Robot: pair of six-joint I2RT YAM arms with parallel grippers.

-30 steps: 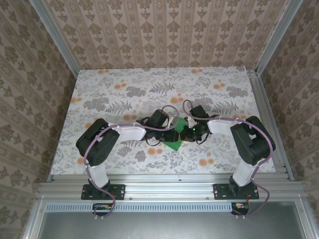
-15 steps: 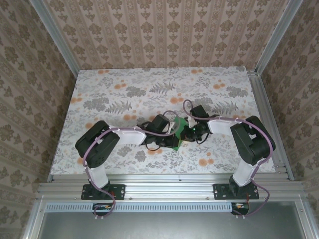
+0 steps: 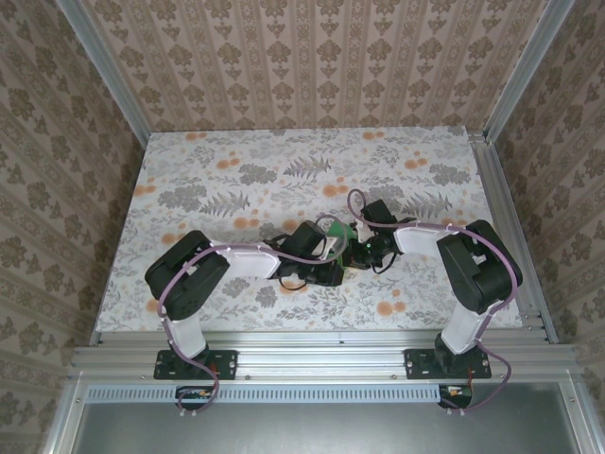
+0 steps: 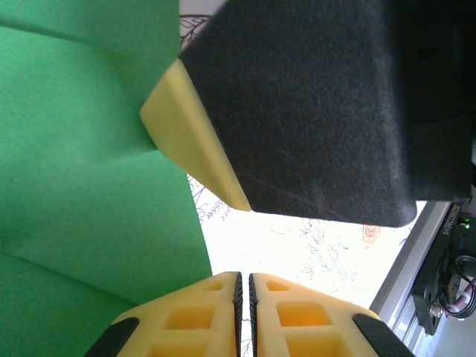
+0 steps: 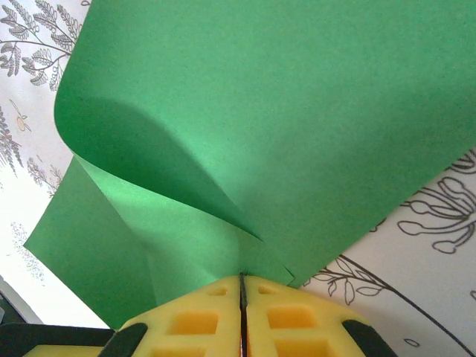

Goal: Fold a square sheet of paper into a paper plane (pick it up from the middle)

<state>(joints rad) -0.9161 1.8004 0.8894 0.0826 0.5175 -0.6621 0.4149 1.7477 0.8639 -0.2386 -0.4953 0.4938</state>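
The square sheet of paper (image 3: 346, 233) is bright green and shows as a small patch between the two gripper heads at mid-table. My right gripper (image 5: 242, 278) is shut on its near edge, and the sheet (image 5: 282, 126) curls up and away from the jaws with one flap bent over. My left gripper (image 4: 242, 280) is shut with nothing between its pads; the green sheet (image 4: 82, 186) hangs just to its left. The right gripper's yellow finger (image 4: 190, 145) pad presses at the sheet close above. From above, the left gripper (image 3: 333, 257) sits right beside the right gripper (image 3: 357, 248).
The floral tabletop (image 3: 236, 180) stretches open behind and to the left of the grippers. Aluminium rails (image 3: 321, 355) frame the near edge and both sides. Patterned walls enclose the table. Purple cables loop over both arms.
The left arm has moved a little toward the near edge, still beside the right gripper, covering most of the green sheet. The sheet has lifted and curled. The right arm has hardly moved.
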